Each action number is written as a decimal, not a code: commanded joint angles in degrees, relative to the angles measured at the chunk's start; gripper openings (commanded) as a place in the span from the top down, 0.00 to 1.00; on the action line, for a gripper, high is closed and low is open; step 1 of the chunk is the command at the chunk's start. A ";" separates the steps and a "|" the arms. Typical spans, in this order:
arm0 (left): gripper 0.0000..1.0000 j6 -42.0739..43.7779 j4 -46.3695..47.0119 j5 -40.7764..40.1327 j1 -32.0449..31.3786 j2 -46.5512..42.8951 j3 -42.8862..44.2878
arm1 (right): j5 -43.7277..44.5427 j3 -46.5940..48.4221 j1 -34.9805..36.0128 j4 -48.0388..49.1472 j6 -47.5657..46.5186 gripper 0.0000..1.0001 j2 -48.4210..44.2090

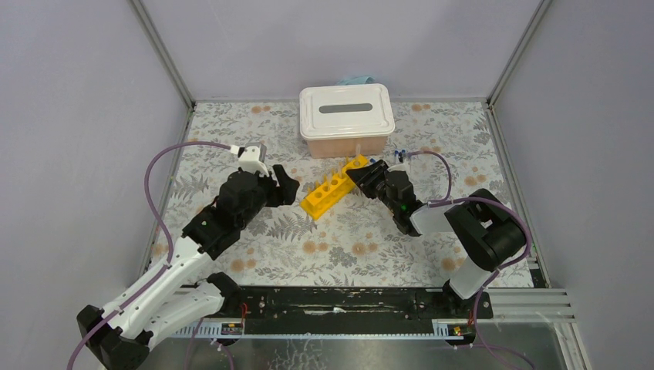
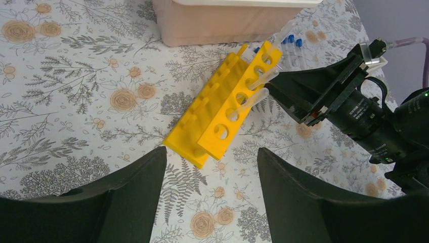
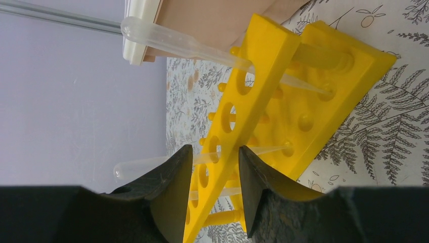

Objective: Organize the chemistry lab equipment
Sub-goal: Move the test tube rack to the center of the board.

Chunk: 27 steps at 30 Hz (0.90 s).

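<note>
The long yellow test-tube rack [image 1: 333, 187] lies slantwise on the flowered mat in front of a white box. Clear plastic pipettes [image 3: 177, 43] stick through its round holes. My right gripper [image 1: 362, 173] is at the rack's far right end, and its jaws [image 3: 215, 152] are part open at a pipette in the rack. My left gripper [image 1: 285, 185] is open and empty just left of the rack's near end [image 2: 211, 167]. Tiny blue-capped tubes [image 2: 292, 41] lie on the mat beyond the rack. The wire ring and the red-spouted bottle are out of view.
A white lidded box [image 1: 347, 119] stands at the back centre, close behind the rack, with something light blue [image 1: 356, 79] behind it. Grey walls and metal frame rails close in the mat on the left, right and back.
</note>
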 commanded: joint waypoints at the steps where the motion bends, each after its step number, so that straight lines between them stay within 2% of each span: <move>1: 0.26 1.72 5.53 0.35 -0.21 0.18 -0.05 | 2.39 1.04 0.52 1.23 0.81 0.54 -0.85; 27: 0.26 3.07 6.64 0.45 -0.54 2.05 -0.15 | 1.91 3.33 0.51 4.63 2.78 0.55 4.82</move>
